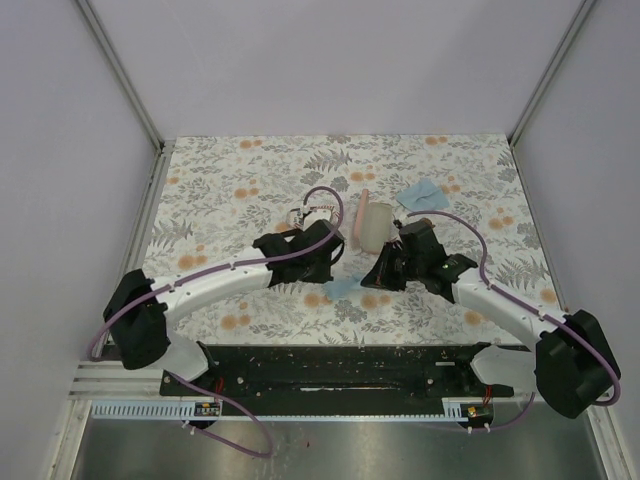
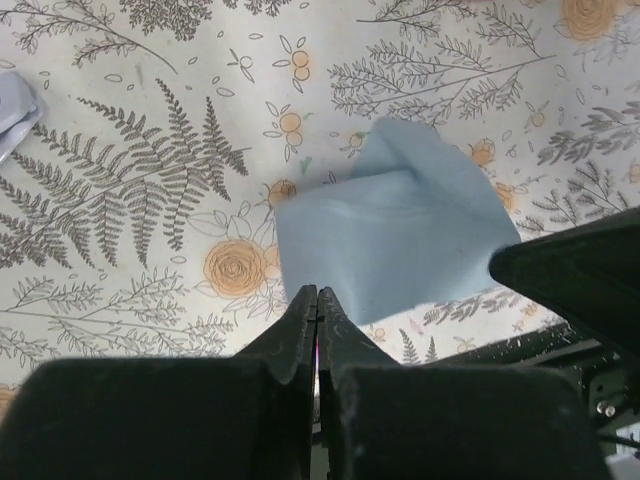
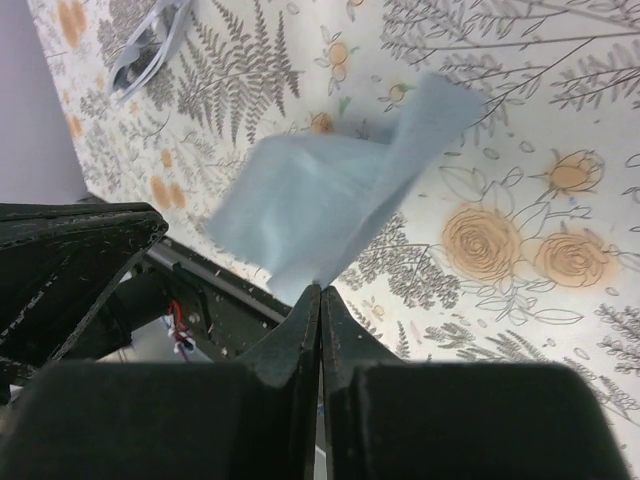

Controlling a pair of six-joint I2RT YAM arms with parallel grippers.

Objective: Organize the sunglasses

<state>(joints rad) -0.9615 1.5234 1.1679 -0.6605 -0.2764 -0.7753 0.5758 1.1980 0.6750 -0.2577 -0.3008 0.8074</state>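
While both arms reach toward the middle, the table (image 1: 220,180) beneath them shows a flat, matte covering printed with grey ferns and orange blossoms. The left arm (image 1: 220,275) and right arm (image 1: 500,300), white-shelled with black joints and lilac cables, curve in from 8 and 4 o'clock.

At 12 o'clock from where they meet lies a pale pinkish case (image 1: 375,228), rounded and smooth. It looks partly translucent, though the overhead view is too coarse to be sure. A spare blue cloth (image 1: 420,193) lies crumpled at 1 o'clock from the case.

The blue cloth (image 3: 330,200) between the arms is soft, thin and roughly square, with one corner folded upward.

The right gripper (image 3: 321,295) is clenched, its tapered black fingers pressed together on the cloth's lowest corner, and the fabric rises off the table from them. The left gripper (image 2: 317,300) is also clamped tight with no gap. Its tips meet the near edge of the same cloth, and I cannot tell whether they pinch it.

The silvery-framed sunglasses (image 3: 150,45), slim and pale, lie on the table at 11 o'clock in the right wrist view, well apart from the cloth and both grippers.
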